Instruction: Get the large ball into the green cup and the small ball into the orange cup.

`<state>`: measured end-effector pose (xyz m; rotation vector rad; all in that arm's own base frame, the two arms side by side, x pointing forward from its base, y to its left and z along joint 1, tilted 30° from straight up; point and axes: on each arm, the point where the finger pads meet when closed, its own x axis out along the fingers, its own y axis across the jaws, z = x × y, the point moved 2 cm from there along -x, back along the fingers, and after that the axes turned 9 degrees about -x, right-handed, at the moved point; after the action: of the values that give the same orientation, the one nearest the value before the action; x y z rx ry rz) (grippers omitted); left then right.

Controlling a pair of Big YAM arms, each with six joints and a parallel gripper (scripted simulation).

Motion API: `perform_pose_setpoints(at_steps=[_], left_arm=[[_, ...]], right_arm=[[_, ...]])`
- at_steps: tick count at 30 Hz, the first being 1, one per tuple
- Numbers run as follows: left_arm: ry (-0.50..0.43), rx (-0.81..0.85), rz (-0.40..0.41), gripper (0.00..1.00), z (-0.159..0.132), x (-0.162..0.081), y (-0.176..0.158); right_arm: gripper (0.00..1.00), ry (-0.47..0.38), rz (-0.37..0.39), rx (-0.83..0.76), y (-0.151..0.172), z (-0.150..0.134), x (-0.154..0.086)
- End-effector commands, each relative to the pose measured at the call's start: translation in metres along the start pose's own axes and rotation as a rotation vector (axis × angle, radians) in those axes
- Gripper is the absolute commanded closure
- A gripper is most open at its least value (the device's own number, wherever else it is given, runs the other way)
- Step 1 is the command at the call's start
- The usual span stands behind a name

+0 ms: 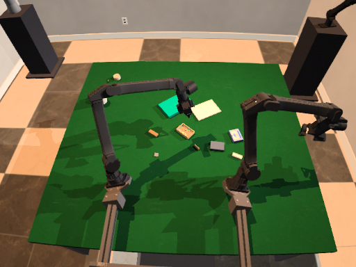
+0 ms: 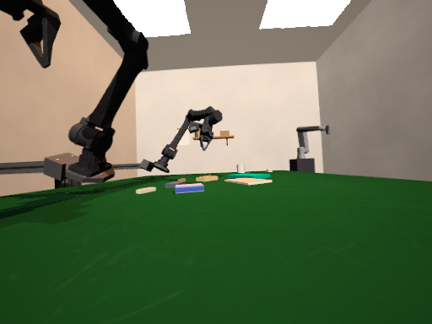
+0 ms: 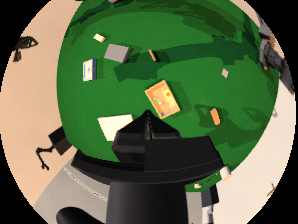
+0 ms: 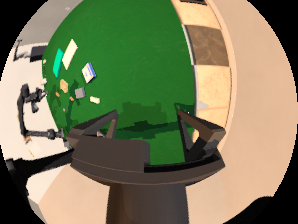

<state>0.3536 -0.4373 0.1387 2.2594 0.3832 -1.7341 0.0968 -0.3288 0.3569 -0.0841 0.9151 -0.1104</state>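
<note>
The covered wooden puzzle [image 1: 185, 131] [image 2: 207, 179] [image 3: 162, 99] [image 4: 64, 86], a shallow tan rectangular tray, lies near the middle of the green counter [image 1: 198, 226] [image 2: 253, 253] [image 3: 195, 37] [image 4: 150, 60], turned askew to its edges; small coloured bits show inside, but balls and cups are too small to tell apart. Toward the far edge lie a flat teal slab [image 1: 168, 106] [image 2: 249, 175] [image 4: 58, 63] and a thin cream slab [image 1: 206, 110] [image 2: 249, 181] [image 3: 112, 126] [image 4: 70, 54], close together, the left arm partly covering the teal one from above. The left hand [image 1: 188, 115] [image 2: 204, 148] [image 3: 147, 113] is narrow, fingertips together, above the counter near the puzzle. An orange block [image 1: 153, 133] [image 3: 215, 116] sits toward the left edge from the puzzle; a small brown bar [image 1: 196, 147] [image 3: 152, 55] lies toward the near edge. On the right-edge side are a smooth grey box [image 1: 217, 146] [image 2: 174, 185] [image 3: 117, 53] [image 4: 80, 93], a blue-and-white box [image 1: 236, 135] [image 2: 189, 188] [image 3: 89, 70] [image 4: 89, 73] and a pale oblong bar [image 1: 237, 156] [image 2: 146, 191] [image 3: 99, 37] [image 4: 95, 100]. A small pinkish square [image 1: 156, 154] [image 3: 225, 73] lies on the near-left side. The right hand [image 1: 310, 135] [image 2: 31, 42] [image 4: 147, 113] is wide and holds nothing, raised by the right edge, well apart from the puzzle.
</note>
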Motion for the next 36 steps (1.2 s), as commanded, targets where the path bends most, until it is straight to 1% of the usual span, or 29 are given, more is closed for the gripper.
perform_pose_setpoints(at_steps=[1,17,18,26,36], left_arm=[[0.002,0.001,0.011,1.0,0.0004,-0.0052,0.0025],[0.002,0.001,0.011,1.0,0.0004,-0.0052,0.0025],[0.002,0.001,0.011,0.0,0.0004,-0.0052,0.0025],[0.003,-0.008,0.018,0.0,0.0,-0.0068,0.0031],[0.006,-0.054,0.051,0.0,-0.0019,-0.0146,0.0057]], right_arm=[[0.0,-0.001,-0.008,-0.005,-0.0004,0.0017,-0.003],[0.0,-0.001,-0.008,-0.005,-0.0004,0.0017,-0.003],[0.0,-0.003,-0.026,-0.018,-0.0044,0.0073,-0.0098],[0.0,-0.003,-0.026,-0.018,-0.0044,0.0073,-0.0098],[0.0,-0.003,-0.026,-0.018,-0.0044,0.0073,-0.0098]])
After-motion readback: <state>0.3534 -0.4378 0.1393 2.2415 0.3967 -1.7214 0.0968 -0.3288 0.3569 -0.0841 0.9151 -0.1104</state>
